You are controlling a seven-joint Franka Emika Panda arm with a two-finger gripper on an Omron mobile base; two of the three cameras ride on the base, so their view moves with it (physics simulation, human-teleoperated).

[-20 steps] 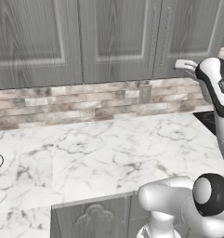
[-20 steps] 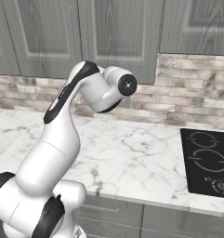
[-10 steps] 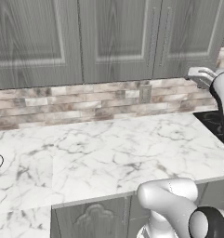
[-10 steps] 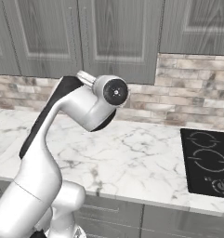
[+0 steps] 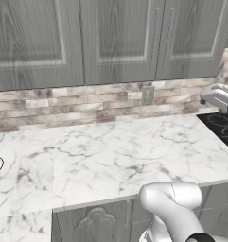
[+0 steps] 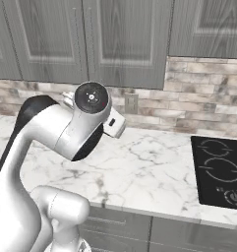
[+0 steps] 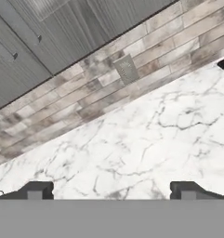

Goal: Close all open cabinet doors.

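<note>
The cabinet doors (image 5: 120, 40) hang above the back edge of the marble counter (image 5: 115, 151), and every panel in sight looks flush with its neighbours — none visibly ajar. The gripper (image 7: 111, 190) is spread wide and holds nothing, aimed at the backsplash (a wall outlet (image 7: 126, 69) sits there). Judged from this, the task looks done here; next means checking for any door left open. No containers visible.

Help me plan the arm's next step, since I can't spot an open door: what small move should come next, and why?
Probably tilt the hand upward toward the cabinet doors. The gripper is open and empty, aimed at the counter and backsplash, and the doors in view look flush shut, so a wider look seems needed.
</note>
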